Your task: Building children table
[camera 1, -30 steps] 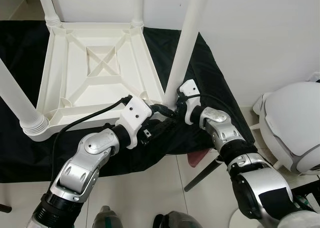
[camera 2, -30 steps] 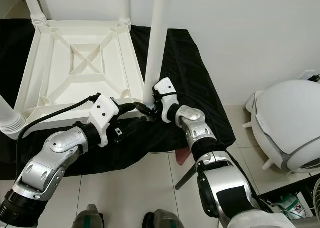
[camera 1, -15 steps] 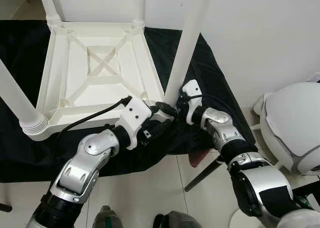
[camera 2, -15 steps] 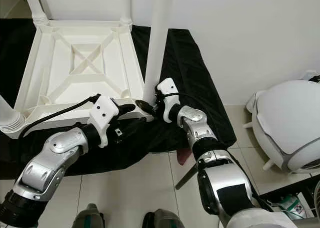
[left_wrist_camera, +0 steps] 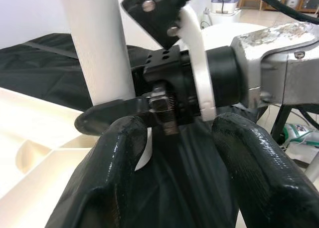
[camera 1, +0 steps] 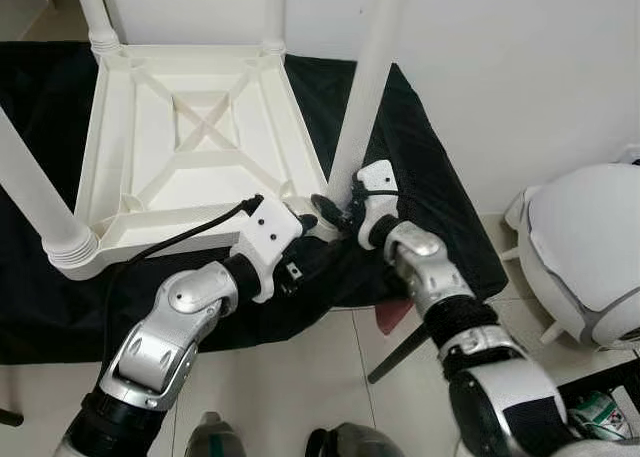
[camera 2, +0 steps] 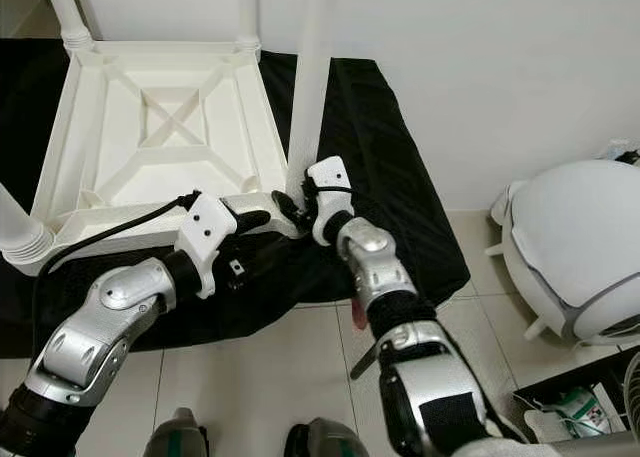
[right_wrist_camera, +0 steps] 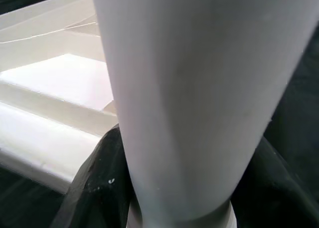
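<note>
Seating the fourth leg [camera 1: 368,87] is my judgement of the step in hand: three legs stand socketed in the upturned white tabletop [camera 1: 190,147] on the black cloth [camera 1: 430,207]. My right gripper [camera 1: 335,209] clenches this leg's base at the near corner; my left gripper [camera 1: 312,220] hovers beside it, fingers released.

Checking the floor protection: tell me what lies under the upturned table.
A black cloth lies spread under the table, showing past its edges. Whatever lies beneath the cloth is covered.
</note>
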Robot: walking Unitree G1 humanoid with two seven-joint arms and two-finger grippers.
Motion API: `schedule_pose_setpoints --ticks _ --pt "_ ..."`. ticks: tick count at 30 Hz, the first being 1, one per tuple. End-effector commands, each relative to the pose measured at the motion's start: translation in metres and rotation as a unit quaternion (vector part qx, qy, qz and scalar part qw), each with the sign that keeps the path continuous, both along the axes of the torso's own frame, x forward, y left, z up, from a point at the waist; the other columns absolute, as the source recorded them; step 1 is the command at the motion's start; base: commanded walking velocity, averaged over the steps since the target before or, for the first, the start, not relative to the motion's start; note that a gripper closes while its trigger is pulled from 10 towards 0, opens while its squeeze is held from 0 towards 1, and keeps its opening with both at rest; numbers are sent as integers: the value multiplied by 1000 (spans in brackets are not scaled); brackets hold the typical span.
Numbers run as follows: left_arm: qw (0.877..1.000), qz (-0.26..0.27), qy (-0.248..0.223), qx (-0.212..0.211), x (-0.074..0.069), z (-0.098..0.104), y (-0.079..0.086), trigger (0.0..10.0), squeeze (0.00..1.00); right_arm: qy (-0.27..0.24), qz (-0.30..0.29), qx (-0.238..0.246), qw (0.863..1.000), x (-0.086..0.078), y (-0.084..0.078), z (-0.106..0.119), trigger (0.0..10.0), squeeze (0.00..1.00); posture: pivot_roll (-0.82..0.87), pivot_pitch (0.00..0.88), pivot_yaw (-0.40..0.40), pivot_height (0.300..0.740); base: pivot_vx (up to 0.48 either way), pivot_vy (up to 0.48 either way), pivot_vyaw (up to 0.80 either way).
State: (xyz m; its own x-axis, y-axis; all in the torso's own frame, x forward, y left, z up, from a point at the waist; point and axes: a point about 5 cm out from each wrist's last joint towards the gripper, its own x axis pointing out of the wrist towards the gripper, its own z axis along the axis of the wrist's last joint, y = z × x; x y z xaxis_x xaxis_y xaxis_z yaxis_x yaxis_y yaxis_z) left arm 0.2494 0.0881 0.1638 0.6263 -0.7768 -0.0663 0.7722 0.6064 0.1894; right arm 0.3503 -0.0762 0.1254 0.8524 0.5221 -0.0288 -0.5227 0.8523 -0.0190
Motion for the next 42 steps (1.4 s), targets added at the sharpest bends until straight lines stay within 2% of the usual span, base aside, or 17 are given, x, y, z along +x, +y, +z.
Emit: schedule_pose_setpoints --ticks 1,2,5,7,9,11,12,20,25,26,28,29,31,32,33,35,42 --pt "1000 -6 2 2 -2 0 -2 10000 0 -9 -84 6 996 0 -2 6 10000 0 51 10 -105 740 0 0 0" --pt "1000 -6 2 2 -2 0 -2 10000 0 -9 -84 6 996 0 -2 6 10000 0 51 10 -105 740 0 0 0" --pt "1000 -7 2 1 -2 0 -3 10000 0 1 -179 0 984 -5 -6 0 10000 0 48 5 -106 740 0 0 0" --pt "1000 -8 2 2 -1 0 -3 10000 0 9 -189 -4 982 -8 -2 -3 10000 0 48 5 -106 740 0 0 0" --pt "1000 -11 0 1 0 1 -4 10000 0 10 -171 4 985 -12 8 -2 10000 0 48 0 -104 740 0 0 0" --pt "1000 -12 0 1 0 1 -4 10000 0 10 -167 3 986 -12 9 -2 10000 0 41 0 -101 740 0 0 0" --pt "1000 -14 -1 1 1 0 -5 10000 0 12 -163 11 986 -12 8 -2 10000 1000 41 0 -101 740 0 0 0" --pt "1000 -17 -3 2 2 1 -6 10000 0 14 -167 14 986 -15 5 0 10000 1000 37 0 -100 740 0 0 0" --pt "1000 -17 -3 3 1 0 -5 10000 0 16 -150 32 988 -19 2 4 10000 1000 37 0 -102 740 0 0 0" --pt "1000 -17 -3 3 1 0 -5 10000 0 14 -130 33 991 -20 -1 4 10000 820 37 0 -103 740 0 0 0" --pt "1000 -16 -3 3 1 0 -5 10000 0 12 -115 33 993 -20 -4 5 10000 820 37 0 -103 740 0 0 0" --pt "1000 -16 -3 3 1 0 -5 10000 0 17 -88 39 995 -21 -7 4 10000 0 39 0 -104 740 0 0 0" --pt "1000 -16 -3 4 1 0 -5 10000 0 16 -57 36 998 -21 -14 4 10000 0 41 0 -106 740 0 0 0" --pt "1000 -16 -3 4 0 0 -5 10000 0 4 -36 14 999 -18 -25 4 10000 0 41 0 -105 740 0 0 0" --pt "1000 -16 -3 4 0 0 -5 10000 0 4 -36 14 999 -18 -25 4 10000 0 41 0 -105 740 0 0 0" --pt "1000 -16 -3 4 0 0 -5 10000 0 -6 -11 -9 1000 -13 -36 4 10000 0 43 0 -105 740 0 0 0" --pt "1000 -15 -2 5 0 0 -4 10000 0 -17 35 -57 998 -4 -52 5 10000 0 58 0 -105 740 0 0 0"
